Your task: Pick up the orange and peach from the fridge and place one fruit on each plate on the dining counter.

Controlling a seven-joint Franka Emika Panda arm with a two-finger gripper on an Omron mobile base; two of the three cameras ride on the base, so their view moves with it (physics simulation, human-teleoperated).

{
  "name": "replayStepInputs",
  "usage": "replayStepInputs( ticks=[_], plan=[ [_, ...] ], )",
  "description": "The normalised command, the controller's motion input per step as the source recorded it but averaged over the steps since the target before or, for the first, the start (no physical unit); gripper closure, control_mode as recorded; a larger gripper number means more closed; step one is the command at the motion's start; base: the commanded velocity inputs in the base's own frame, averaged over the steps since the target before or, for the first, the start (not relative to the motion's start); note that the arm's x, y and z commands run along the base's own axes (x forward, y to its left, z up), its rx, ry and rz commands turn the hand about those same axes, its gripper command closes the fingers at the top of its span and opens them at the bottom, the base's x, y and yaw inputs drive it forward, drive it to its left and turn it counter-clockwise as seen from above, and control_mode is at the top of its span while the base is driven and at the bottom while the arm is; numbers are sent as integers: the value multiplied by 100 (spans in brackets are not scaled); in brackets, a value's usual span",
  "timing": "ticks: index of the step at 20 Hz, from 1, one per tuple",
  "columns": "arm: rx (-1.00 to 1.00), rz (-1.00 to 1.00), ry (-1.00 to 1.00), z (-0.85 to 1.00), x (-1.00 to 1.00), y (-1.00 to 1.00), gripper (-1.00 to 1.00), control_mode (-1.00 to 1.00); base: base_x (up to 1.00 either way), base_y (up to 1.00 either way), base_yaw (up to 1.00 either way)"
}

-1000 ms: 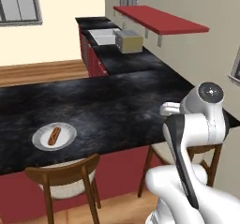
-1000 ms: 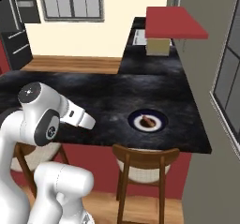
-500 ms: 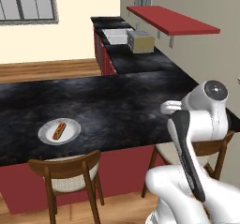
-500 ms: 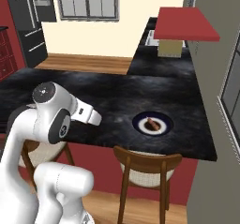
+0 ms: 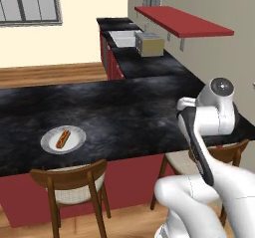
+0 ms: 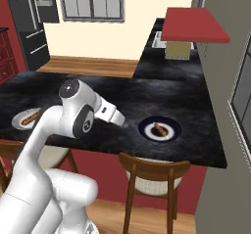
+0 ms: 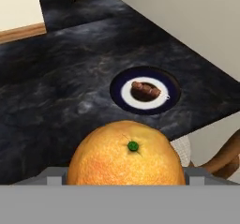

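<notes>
Closest to the hand, an orange (image 7: 126, 153) with a small green stem spot sat in the gripper (image 7: 125, 180), which pinched it from both sides; the fingertips themselves were hidden behind the fruit. It hung above the near edge of the dining counter (image 5: 124, 117), whose black marbled top ran wide across the room.

No writing or labels could be read on anything.

Just beyond the orange, a plate (image 7: 146, 90) with a dark blue rim and a white centre lay on the counter, holding a small brown piece of food (image 7: 145, 89). In the right base view the same plate (image 6: 159, 129) sat ahead of the arm, above a wooden stool (image 6: 153, 177). Further along the counter to the left, a pale plate (image 5: 63, 139) held a reddish sausage-like piece (image 5: 62, 138); another stool (image 5: 73, 187) stood in front of it.

Further back, a tan toaster-like box (image 5: 150, 44) stood on the side counter, beneath a red wall shelf (image 5: 182, 21). At the far left of the right base view stood the dark fridge (image 6: 32, 25), shut, well apart from the arm.
</notes>
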Motion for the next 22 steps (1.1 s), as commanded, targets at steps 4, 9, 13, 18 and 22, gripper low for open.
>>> replayStepInputs(
  ticks=[4, 9, 13, 18, 22],
  plan=[
    [3, -8, 0, -24, 66, -99, 100, -100, 0, 0, 0],
    [2, 0, 6, -57, 75, -35, 100, -100, 0, 0, 0],
    [0, 0, 12, -58, 72, -26, 100, -100, 0, 0, 0],
    [0, 0, 7, -46, 55, -55, 100, -100, 0, 0, 0],
    [1, 0, 3, -46, 59, -30, 100, -100, 0, 0, 0]
  ],
)
